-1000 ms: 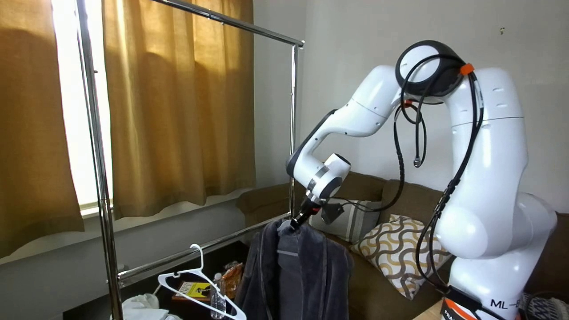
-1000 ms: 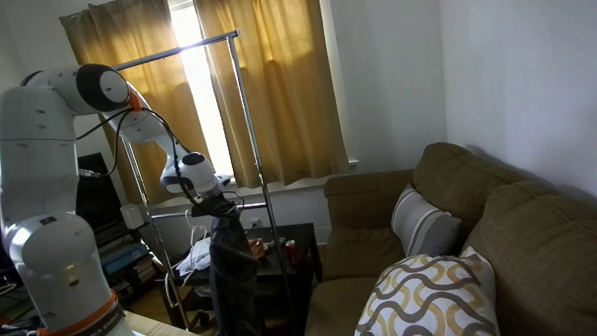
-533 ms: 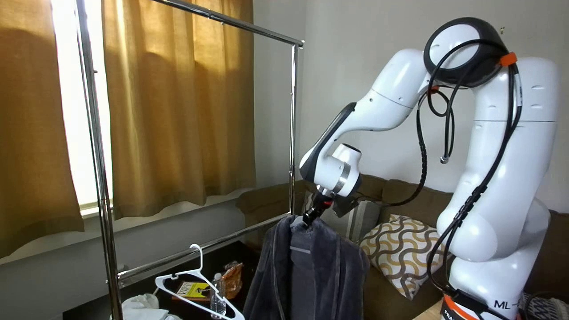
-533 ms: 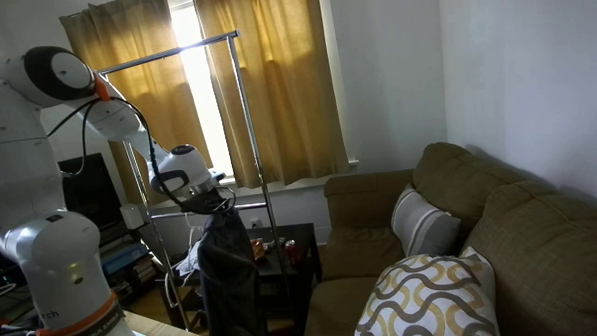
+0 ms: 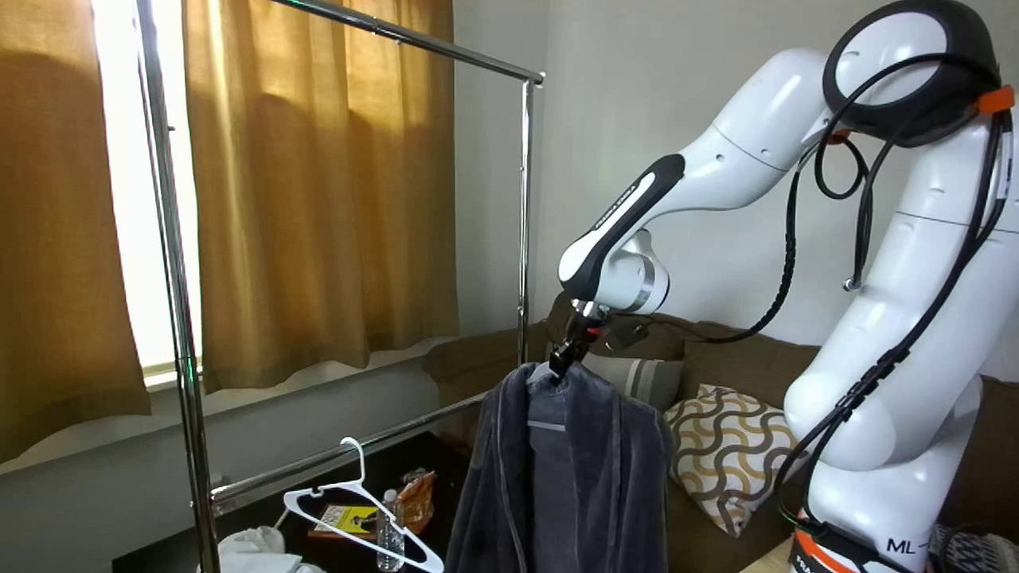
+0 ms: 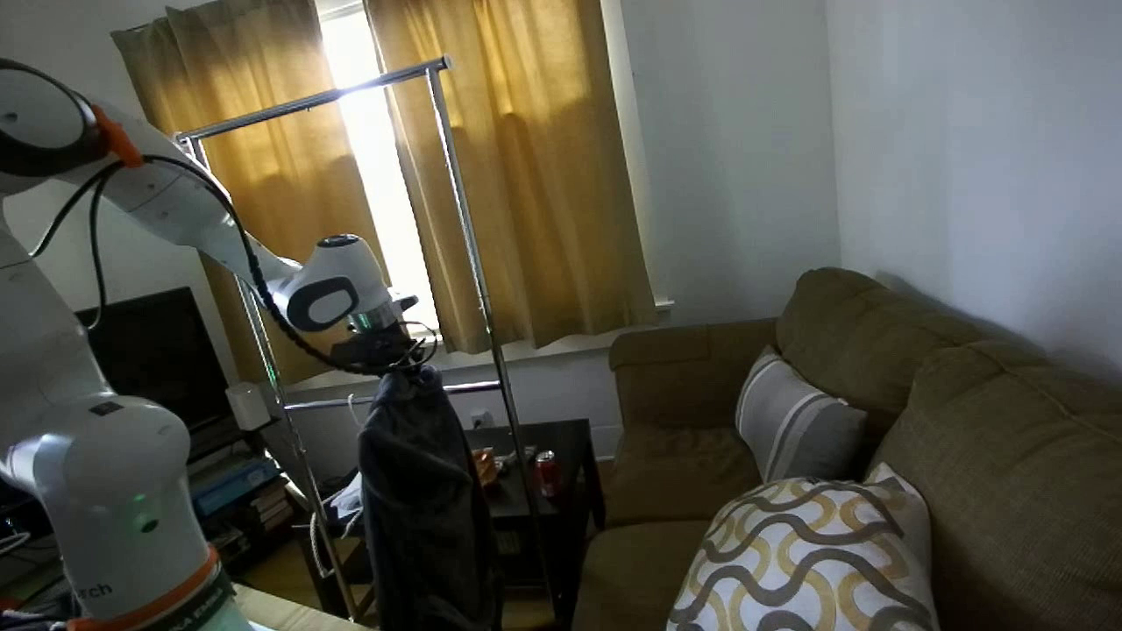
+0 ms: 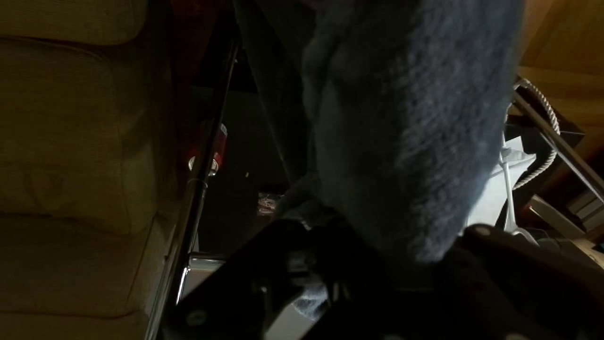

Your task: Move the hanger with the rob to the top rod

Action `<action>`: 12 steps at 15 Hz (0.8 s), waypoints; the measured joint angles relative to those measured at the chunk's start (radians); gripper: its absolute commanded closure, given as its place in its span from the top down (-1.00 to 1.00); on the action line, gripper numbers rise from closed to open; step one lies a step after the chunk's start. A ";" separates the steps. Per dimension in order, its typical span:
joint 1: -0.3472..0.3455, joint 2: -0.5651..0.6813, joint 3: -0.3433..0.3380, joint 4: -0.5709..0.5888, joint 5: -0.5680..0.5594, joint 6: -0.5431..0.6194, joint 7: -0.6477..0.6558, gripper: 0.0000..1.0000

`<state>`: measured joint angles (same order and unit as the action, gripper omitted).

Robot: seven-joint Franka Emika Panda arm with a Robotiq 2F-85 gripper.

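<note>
The arm [image 5: 868,334] tilts back to a high elbow [image 5: 892,48], then the forearm [image 5: 728,171] slopes down and the wrist [image 5: 625,274] bends, so the jaws point downward at a slant. They are clamped on the hanger [image 5: 541,374] near its top, with the robe [image 5: 557,477] hanging directly below them; the contact is lost in shadow in the wrist view. Well above the jaws runs the top rod [image 5: 430,43], a polished chrome tube. The lower rod [image 5: 414,425], equally shiny, passes behind the robe.

The robe is thick charcoal-grey plush, its fuzzy nap catching light just ahead of the jaws in the wrist view. Its hanger is pale and smooth, a straight crossbar [image 5: 547,426] showing in the open front. Left of the jaws in an exterior view, a slim white hanger [image 5: 355,484], roughly triangular, hangs on the lower rod. The arm is glossy white, with a black cable [image 5: 790,255] looping beside it. Below the jaws, a dark table [image 6: 561,438] carries a red can [image 6: 548,478] and a clear ribbed bottle [image 5: 390,533]. Right of the jaws in an exterior view, the brown sofa [image 6: 1008,421] looks coarsely woven, its cushion [image 6: 806,561] printed with wavy bands.
</note>
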<state>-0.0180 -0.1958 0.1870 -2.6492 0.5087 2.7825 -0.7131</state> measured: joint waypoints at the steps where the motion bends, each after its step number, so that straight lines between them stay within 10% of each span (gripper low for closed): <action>1: 0.002 -0.001 -0.001 -0.001 0.000 0.000 0.000 -0.95; 12: 0.106 -0.178 -0.097 0.002 -0.298 -0.119 0.203 -0.95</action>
<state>0.0881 -0.3742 0.0899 -2.6475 0.2104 2.6632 -0.5096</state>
